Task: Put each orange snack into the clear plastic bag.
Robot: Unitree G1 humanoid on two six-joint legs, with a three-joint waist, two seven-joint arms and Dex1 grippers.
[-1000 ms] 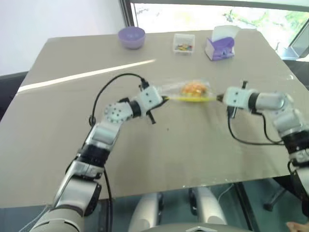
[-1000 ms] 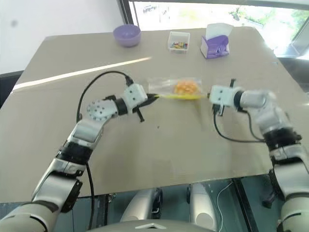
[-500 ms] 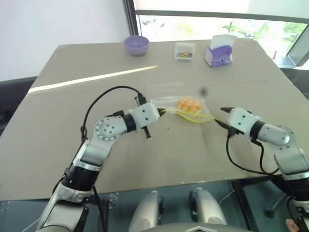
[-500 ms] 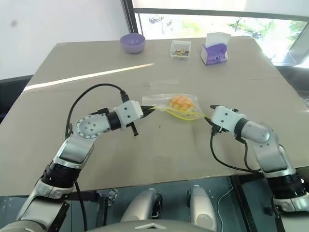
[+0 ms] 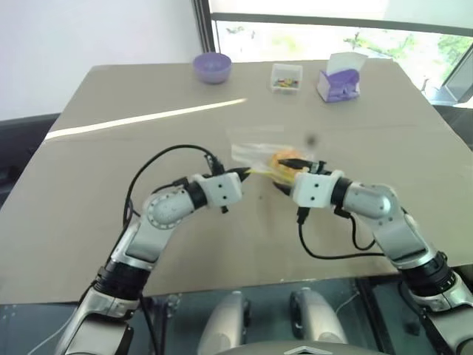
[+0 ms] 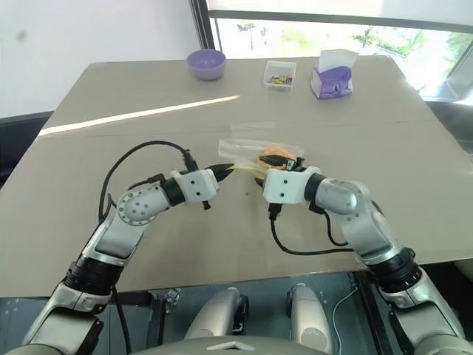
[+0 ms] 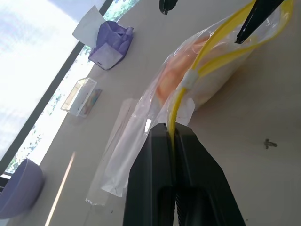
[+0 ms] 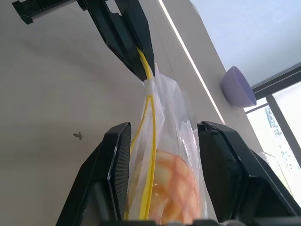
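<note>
Bun [image 8: 171, 186] sits inside the clear bag [image 7: 141, 136], which lies on the counter [image 5: 111, 185] between the 2 arms, so the packing itself looks done and sealing is probably the step in hand. A second ago the right end effector [image 8: 162, 155] pinched the far end of the yellow seal strip [image 7: 181, 106], stretching it taut against the left one; since then it has let go, swung inward across the counter and arrived at the bag's mouth, and the strip now sags in a loose loop. That suggests a regrip nearer the middle, perhaps to press the seal closed.

The left end effector [image 7: 169, 136] is clenched on the near end of the strip, with the yellow band running straight out from between its black fingers [image 7: 155, 155]. The right one stands about half open, its fingers [image 8: 117, 155] straddling the bag on either side of the bun; whether they already touch the plastic is hard to tell.
</note>
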